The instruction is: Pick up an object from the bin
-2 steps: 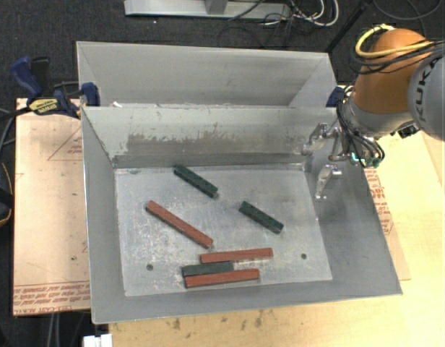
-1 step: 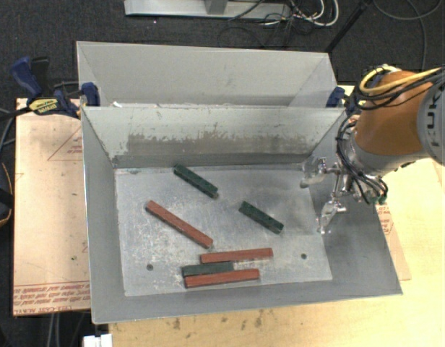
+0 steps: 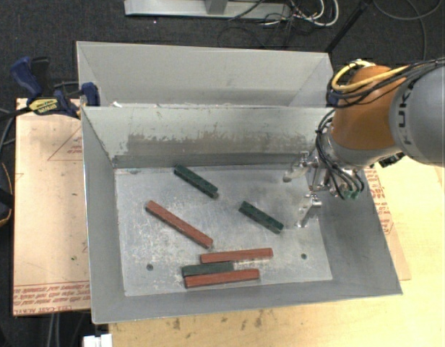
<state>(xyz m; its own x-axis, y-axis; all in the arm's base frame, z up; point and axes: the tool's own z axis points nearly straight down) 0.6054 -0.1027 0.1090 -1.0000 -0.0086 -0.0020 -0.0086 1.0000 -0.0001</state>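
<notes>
My gripper (image 3: 296, 201) hangs over the right part of the bin floor, open, with nothing between its fingers. The nearest thing is a short dark green bar (image 3: 261, 217), lying slantwise just left of the lower fingertip (image 3: 304, 221) and apart from it. Below that bar a red-brown bar (image 3: 236, 255) lies almost level on the floor. A second dark green bar (image 3: 196, 181) lies further left, near the back wall.
A long red-brown bar (image 3: 178, 224) lies slantwise at the left middle. By the front wall a dark green bar (image 3: 208, 269) and a red-brown bar (image 3: 222, 278) lie side by side. The arm with its orange cover comes in over the right wall.
</notes>
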